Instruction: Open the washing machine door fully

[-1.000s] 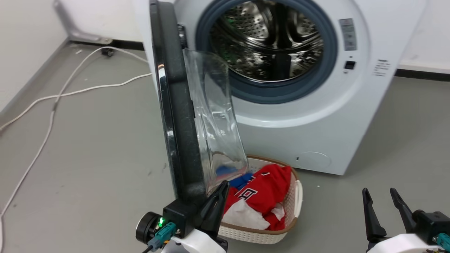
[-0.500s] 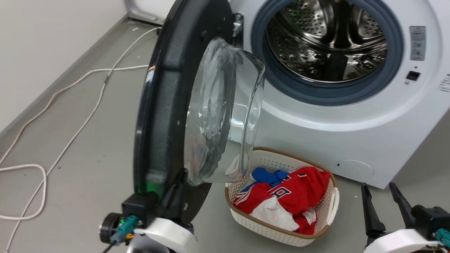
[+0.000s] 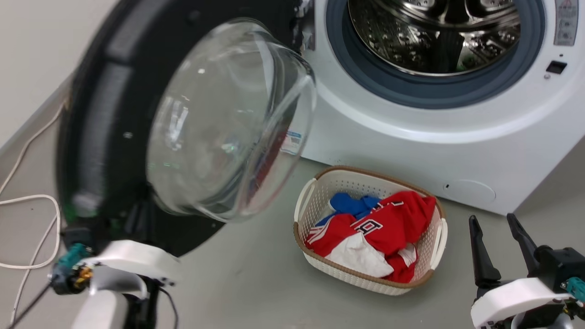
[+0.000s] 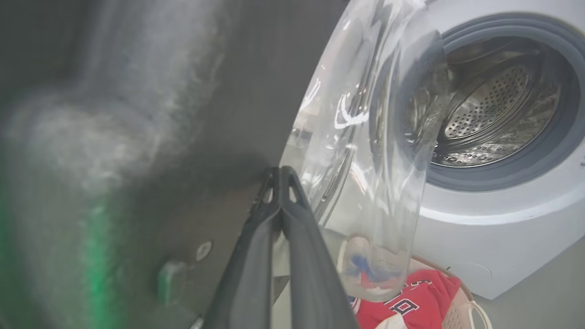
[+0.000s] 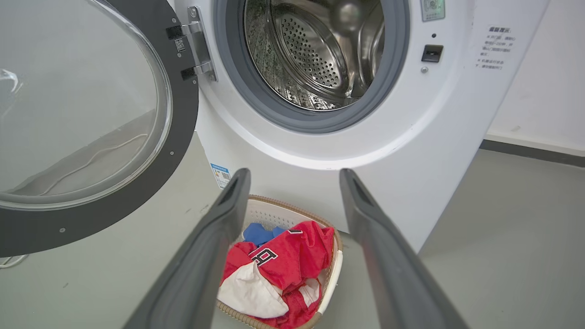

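Now | basket (image 3: 361, 279): red, blue, white clothes (image 3: 379, 228) | left tool (image 4: 279, 176) clenched by washing machine door (image 3: 100, 114) | right tool (image 5: 295, 176) released

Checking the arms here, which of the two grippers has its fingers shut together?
The left gripper: its fingers meet at the tips beside the dark inner face of the washing machine door; the right gripper has its fingers spread apart.

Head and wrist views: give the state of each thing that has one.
Door, wide open on its hinge.
Drum, uncovered, nothing seen inside.
Basket, holding red, blue and white clothes.
Left pincer, shut, tips at the door's inner face.
Right pincer, open, holding nothing.
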Controlling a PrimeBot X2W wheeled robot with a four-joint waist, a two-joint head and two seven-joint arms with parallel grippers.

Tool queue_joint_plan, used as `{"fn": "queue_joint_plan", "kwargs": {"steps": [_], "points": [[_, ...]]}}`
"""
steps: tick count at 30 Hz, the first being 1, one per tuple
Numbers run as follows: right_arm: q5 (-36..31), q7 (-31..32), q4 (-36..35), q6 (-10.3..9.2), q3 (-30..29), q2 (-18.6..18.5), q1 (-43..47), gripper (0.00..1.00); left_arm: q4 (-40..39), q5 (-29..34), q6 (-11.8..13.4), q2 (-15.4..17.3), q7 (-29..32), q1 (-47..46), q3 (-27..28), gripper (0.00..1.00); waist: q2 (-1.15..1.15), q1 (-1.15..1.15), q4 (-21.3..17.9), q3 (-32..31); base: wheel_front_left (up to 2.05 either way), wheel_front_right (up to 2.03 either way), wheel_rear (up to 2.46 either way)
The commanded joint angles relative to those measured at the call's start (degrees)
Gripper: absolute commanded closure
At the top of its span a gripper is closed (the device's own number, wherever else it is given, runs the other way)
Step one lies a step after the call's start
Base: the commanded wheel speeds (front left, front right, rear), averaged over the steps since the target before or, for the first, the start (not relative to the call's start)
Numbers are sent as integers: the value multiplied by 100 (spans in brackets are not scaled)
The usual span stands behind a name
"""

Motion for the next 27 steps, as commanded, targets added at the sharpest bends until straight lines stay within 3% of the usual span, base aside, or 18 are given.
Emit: {"fn": "queue_joint_plan", "kwargs": {"steps": [1,16,27], "points": [[-48,29,-32,-1,-3,4,-102,0,173,-59,20,145,-80,-178,190,100,0,-1,-113,166,0,0,0],[-71,-6,18,-1,16,5,-309,0,1608,-447,-241,836,-353,-1097,896,100,0,-1,-339,422,0,0,0],[32,-95,179,-1,-35,5,-184,0,2074,-426,-328,848,-565,-1094,920,100,0,-1,-291,131,0,0,0]]}}
